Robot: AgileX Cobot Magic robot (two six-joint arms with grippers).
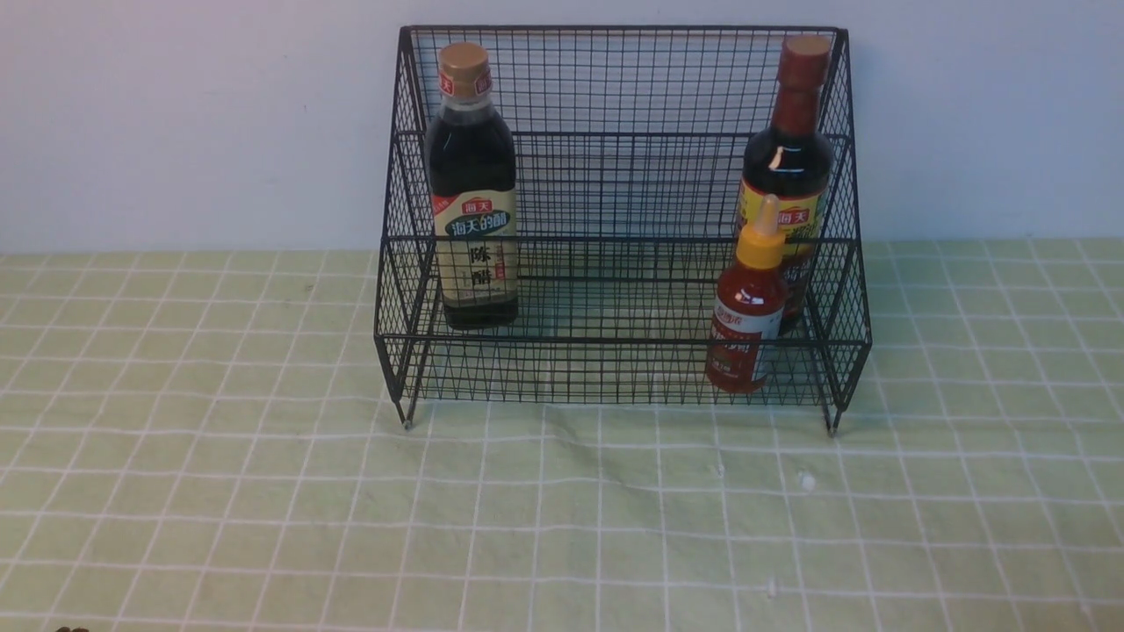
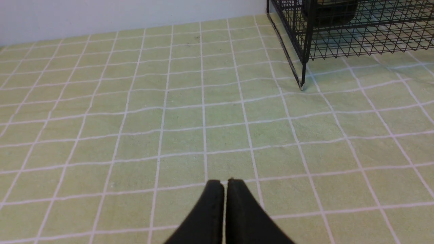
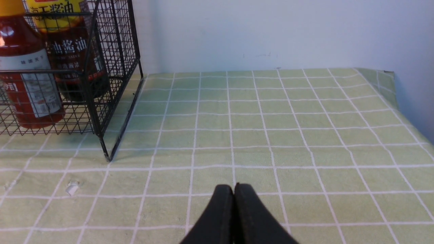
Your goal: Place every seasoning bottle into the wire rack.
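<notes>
Three bottles stood in the rack (image 1: 623, 211).
Left gripper (image 2: 223, 184) and right gripper (image 3: 233, 188), both clenched empty, sat well apart from it.

Both arms are hanging back out of the front camera's sight, so only the wrist cams are showing anything. The left gripper (image 2: 224, 184) is sitting with its two black fingers pressed together, nothing between them. The right gripper (image 3: 233, 188) is doing the same, tips touching and holding nothing, hovering well above the surface.
</notes>
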